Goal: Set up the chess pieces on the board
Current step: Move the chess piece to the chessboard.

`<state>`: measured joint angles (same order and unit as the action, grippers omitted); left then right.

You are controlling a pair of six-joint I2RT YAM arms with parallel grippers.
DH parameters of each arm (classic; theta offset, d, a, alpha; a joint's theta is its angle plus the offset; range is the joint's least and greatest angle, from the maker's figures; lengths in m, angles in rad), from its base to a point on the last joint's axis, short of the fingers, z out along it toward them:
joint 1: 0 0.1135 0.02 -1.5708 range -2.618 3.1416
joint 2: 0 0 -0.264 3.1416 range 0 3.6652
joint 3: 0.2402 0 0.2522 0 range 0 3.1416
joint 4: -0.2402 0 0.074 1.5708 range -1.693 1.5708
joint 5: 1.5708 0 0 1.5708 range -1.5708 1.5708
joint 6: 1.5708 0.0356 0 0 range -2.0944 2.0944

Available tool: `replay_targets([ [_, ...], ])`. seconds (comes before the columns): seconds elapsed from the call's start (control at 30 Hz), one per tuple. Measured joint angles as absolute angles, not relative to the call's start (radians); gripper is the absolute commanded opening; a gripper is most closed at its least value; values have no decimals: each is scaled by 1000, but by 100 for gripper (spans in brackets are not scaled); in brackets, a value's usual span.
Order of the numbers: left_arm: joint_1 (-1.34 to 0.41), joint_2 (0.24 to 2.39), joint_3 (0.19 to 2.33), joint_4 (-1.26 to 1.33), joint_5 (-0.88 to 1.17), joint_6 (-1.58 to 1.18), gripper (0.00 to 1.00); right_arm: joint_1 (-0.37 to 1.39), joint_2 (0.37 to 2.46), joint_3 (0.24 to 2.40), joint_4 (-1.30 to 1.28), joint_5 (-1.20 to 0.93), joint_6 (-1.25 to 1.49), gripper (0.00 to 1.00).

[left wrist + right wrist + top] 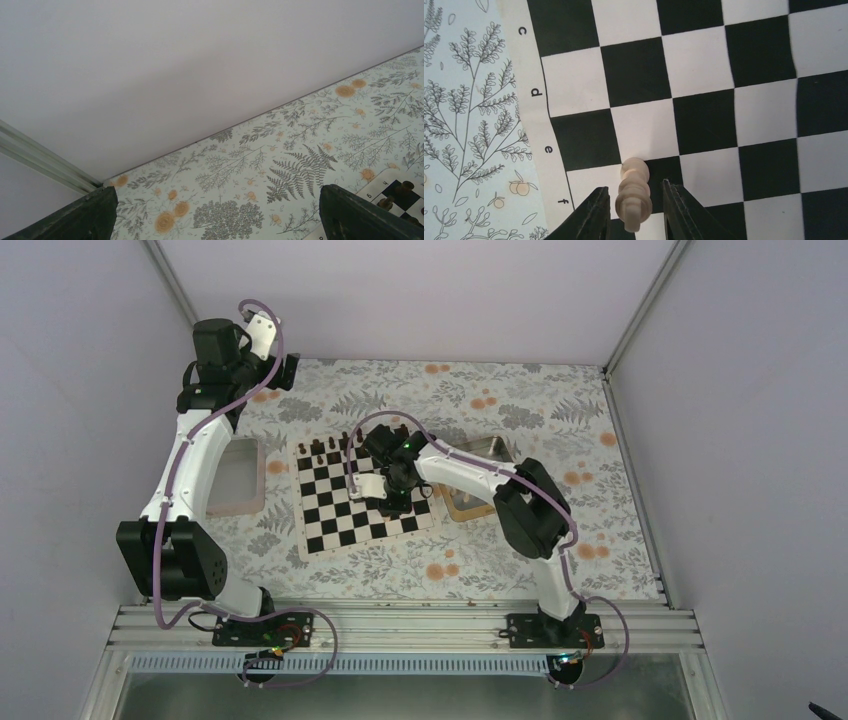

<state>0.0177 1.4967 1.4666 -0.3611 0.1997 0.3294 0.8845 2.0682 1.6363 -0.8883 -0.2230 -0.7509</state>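
The board [365,502] lies mid-table, black and white checks with a cream border. My right gripper [392,502] hovers low over its right part. In the right wrist view the right gripper [635,189] is closing, its fingers on either side of one light tan chess piece [634,175], with a narrow gap on each side. The piece stands by the f-file edge of the board [704,65]. My left gripper [285,365] is raised at the back left, and in its wrist view the left gripper [215,212] is wide open and empty.
Dark brown pieces [325,450] line the board's far edge and show in the left wrist view [404,187]. A pale pinkish-rimmed tray [232,478] sits left of the board. A gold tin tray [470,502] sits right of it, partly under the right arm.
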Motion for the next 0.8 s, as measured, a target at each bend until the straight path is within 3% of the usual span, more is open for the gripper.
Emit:
replay_targets([
  [0.1, 18, 1497, 1467, -361, 200, 329, 100, 884, 2084, 1631, -886, -223, -751, 27],
  [0.23, 18, 1497, 1467, -361, 204, 329, 100, 884, 2102, 1626, -884, -222, -752, 13],
  [0.37, 18, 1497, 1467, -361, 204, 329, 100, 884, 2103, 1626, -883, -222, -747, 9],
  [0.8, 18, 1497, 1467, -362, 212, 329, 100, 945, 2095, 1637, -923, -215, -732, 9],
])
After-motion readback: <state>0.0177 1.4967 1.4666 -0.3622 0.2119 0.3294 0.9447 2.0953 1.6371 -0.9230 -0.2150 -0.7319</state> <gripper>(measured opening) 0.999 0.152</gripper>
